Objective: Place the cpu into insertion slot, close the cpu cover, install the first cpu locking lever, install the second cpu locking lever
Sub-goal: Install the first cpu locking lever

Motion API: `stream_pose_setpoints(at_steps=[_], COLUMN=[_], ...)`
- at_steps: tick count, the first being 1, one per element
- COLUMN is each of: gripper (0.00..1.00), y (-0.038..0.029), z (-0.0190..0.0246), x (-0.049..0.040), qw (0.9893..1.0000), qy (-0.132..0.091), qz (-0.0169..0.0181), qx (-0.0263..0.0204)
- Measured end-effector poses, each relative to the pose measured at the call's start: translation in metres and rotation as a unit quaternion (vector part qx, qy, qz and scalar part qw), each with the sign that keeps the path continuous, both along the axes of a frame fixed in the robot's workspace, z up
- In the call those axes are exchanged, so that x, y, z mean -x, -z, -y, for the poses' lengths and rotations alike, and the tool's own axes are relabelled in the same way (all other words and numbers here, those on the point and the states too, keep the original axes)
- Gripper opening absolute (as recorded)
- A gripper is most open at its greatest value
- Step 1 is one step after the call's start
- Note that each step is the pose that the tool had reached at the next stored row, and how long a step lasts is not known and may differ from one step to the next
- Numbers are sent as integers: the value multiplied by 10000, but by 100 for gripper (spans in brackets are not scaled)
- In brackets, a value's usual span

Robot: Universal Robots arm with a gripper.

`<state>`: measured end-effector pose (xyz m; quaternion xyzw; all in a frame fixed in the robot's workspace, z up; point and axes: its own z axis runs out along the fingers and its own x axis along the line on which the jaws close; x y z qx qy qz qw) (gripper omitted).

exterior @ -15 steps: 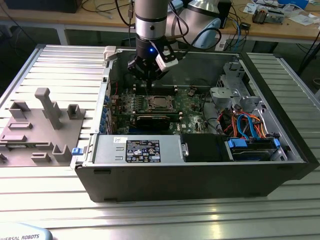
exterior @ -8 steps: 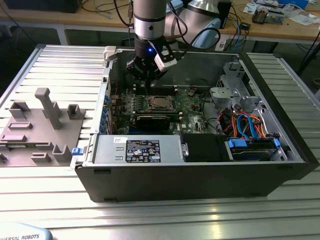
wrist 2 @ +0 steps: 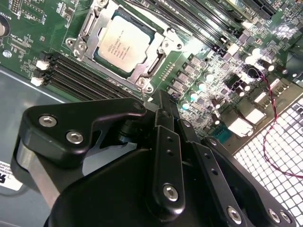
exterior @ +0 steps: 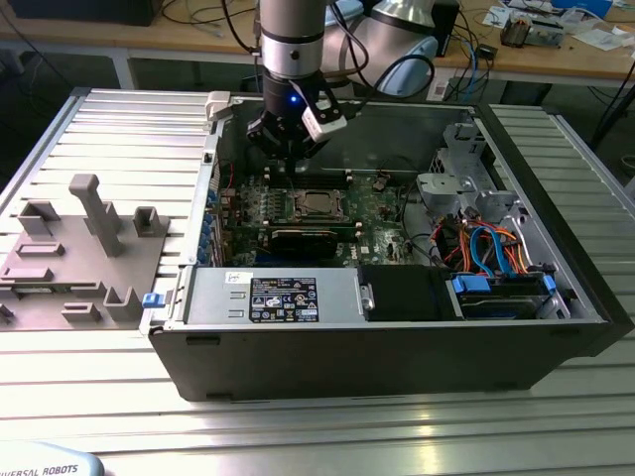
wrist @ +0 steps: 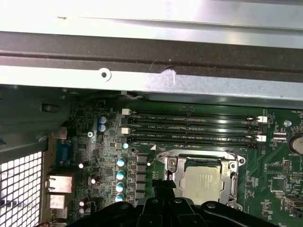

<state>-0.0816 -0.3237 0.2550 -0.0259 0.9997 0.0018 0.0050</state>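
The cpu [wrist 2: 124, 45] lies flat in the insertion slot [wrist 2: 78, 45] of the green board, silver top up; I also see the cpu [exterior: 316, 203] in the exterior view and the cpu [wrist: 202, 183] in the first wrist view. The silvery cpu cover [wrist 2: 156, 68] lies down around the chip's edges. A thin wire locking lever [wrist 2: 143, 91] stands up at the socket's corner, right beside my fingertips. My gripper [exterior: 288, 159] hangs just above the board at the socket's far corner on the exterior view's left, and the gripper [wrist 2: 161, 97] looks shut with nothing clamped in it.
Long black memory slots [wrist: 189, 125] run beside the socket. The case's metal wall [wrist: 151, 61] rises close behind the gripper. A power supply [exterior: 273, 297] sits in front, and a drive cage with coloured cables [exterior: 491, 248] at the exterior view's right. Grey fixture blocks [exterior: 79, 248] stand outside the case.
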Motion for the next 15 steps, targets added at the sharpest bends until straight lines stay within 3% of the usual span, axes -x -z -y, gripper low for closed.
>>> stream_pose_setpoints(at_steps=[15], gripper=[11], y=[1], z=[0], x=[53], qw=[10000], qy=[0], qz=[0], qx=[0])
